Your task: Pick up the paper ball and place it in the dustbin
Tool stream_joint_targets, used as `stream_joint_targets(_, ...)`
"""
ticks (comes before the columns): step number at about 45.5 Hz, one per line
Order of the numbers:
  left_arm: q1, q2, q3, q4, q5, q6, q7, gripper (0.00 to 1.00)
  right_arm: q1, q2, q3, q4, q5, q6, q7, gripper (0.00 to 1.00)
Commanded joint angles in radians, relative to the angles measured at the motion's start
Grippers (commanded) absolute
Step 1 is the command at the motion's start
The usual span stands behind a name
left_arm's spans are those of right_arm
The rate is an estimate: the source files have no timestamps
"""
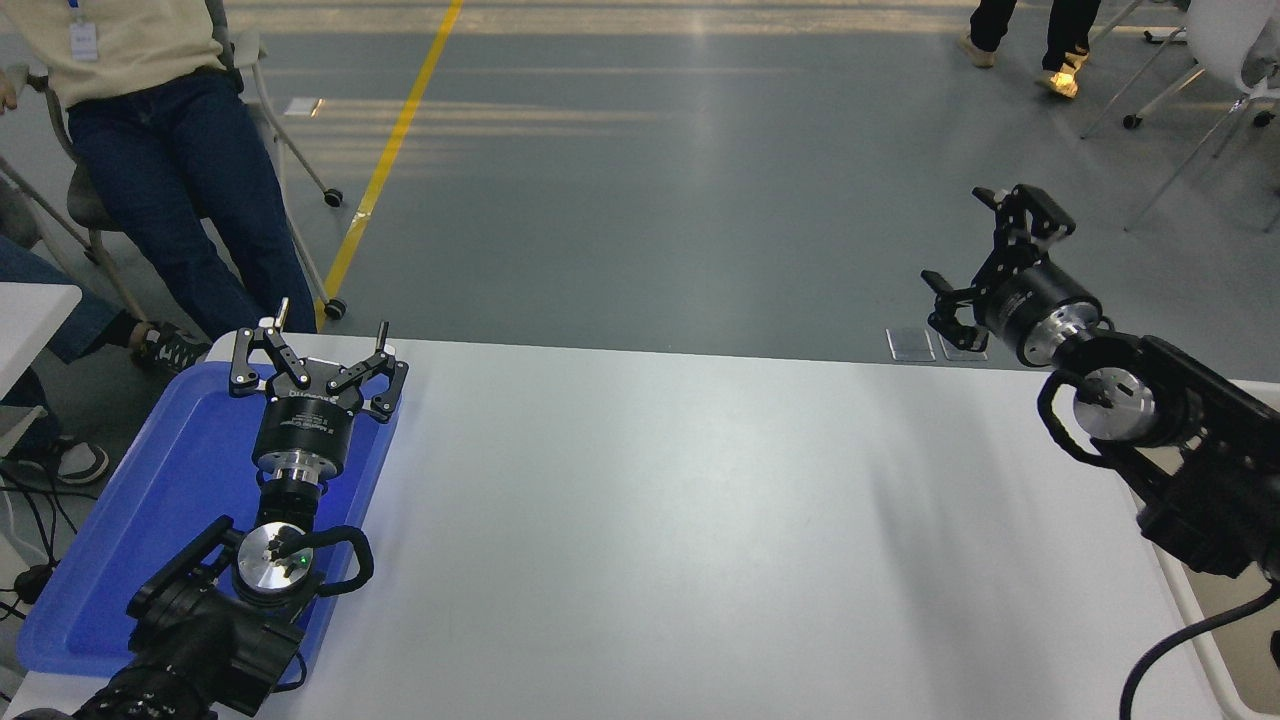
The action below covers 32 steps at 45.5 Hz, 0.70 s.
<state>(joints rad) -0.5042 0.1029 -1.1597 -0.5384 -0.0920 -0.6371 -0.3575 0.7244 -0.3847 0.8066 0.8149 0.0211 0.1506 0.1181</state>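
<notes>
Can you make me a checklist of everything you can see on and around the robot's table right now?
Surface: white table, bare across the middle.
Job's things: paper ball, nothing seen. Dustbin, only part of its cream rim and inside shows at the right edge, mostly hidden behind the right arm.
Clutter: blue tray at the table's left end, under the left arm.
Grippers: left gripper parked over the tray, jaws open, empty. Right gripper raised above the table's far right corner, jaws open, empty.
Cables: black cable looping off the right arm; more cables on the floor at the left.
Surroundings: grey floor with a yellow line, a standing person at top left, chairs, someone's legs at top right.
</notes>
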Motion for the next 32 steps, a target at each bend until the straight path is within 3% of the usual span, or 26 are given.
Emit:
stream_joint_targets(1,0.0,0.0,0.0,0.0,0.0,0.0,0.0,1.0,-0.068,0.066,0.052,0.046,0.147,0.096,0.003,1.0)
stream_joint_targets(32,0.0,0.001,0.0,0.0,0.002,-0.004,0.0,1.0,-0.292,0.153,0.178,0.026,0.168,0.293,0.005,1.0)
